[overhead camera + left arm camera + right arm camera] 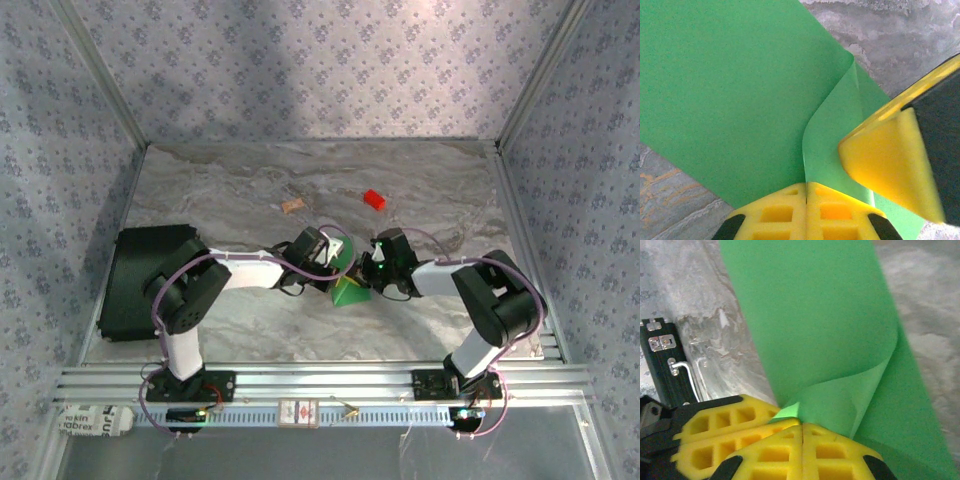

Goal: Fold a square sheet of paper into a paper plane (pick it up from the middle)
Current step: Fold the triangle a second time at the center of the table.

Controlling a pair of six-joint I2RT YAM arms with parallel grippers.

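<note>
the left pincer (806,186) and right pincer (802,427) are both clamped tight on the square sheet of paper (349,292), from 9 and 3 o'clock. it curls up at the middle of the desk (250,330).

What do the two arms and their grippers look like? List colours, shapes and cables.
Both the left arm and right arm have black joint housings, white link segments and a thin purple cable looping alongside. The left gripper and right gripper carry yellow wedge-shaped fingers with square grid cut-outs, on black mounts.
</note>
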